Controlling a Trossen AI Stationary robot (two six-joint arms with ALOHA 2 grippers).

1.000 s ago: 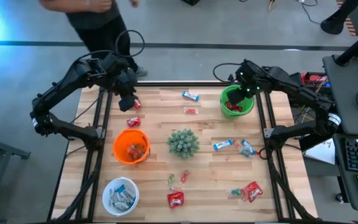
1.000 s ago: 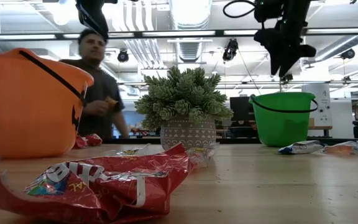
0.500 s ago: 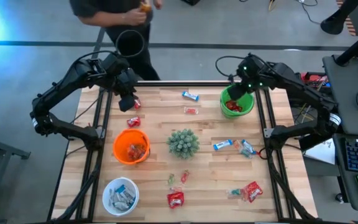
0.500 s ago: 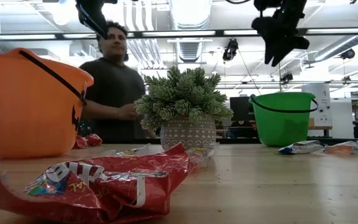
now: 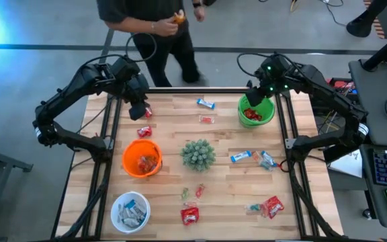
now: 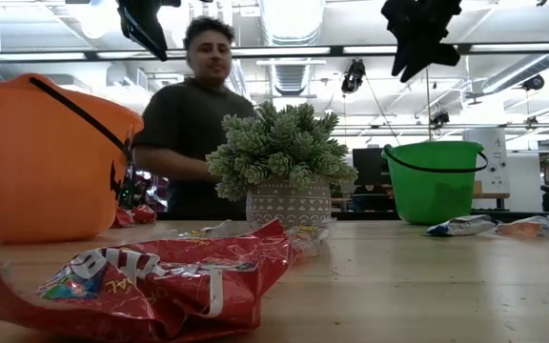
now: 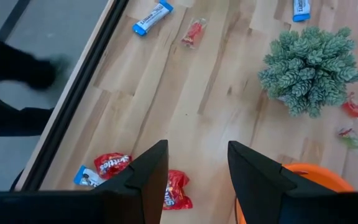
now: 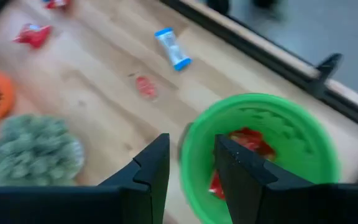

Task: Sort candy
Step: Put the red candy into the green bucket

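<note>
Two dark robot arms work above a wooden desk (image 5: 220,144) strewn with candy. The right pincer (image 5: 253,101) hangs above the far rim of the green bowl (image 5: 256,111), its fingers (image 8: 154,171) parted with nothing between them; red packets (image 5: 250,115) lie inside that bowl. The left pincer (image 5: 138,109) hovers over the far left part of the desk, fingers (image 7: 145,177) spread and empty, above two red packets (image 7: 143,177) and a blue-and-white piece (image 7: 86,177) lying near the desk's edge.

An orange bowl (image 5: 142,158) holding wrapped sweets sits on the left side, with a white bowl (image 5: 130,210) of pale wrappers nearer the front. A spiky green plant (image 5: 197,154) in a patterned pot stands mid-desk between the orange and green bowls.

Loose candy lies scattered: a blue-and-white bar (image 5: 205,103) and a small red piece (image 5: 206,119) toward the far edge, more blue-and-white bars (image 5: 240,156) right of the plant, tiny green and red pieces (image 5: 193,192) in front of it, and red packets (image 5: 189,215) near the front edge, one of them crumpled close to the low camera (image 6: 151,281).

A person in a dark shirt (image 5: 146,17) stands beyond the desk's far side, holding something orange.
</note>
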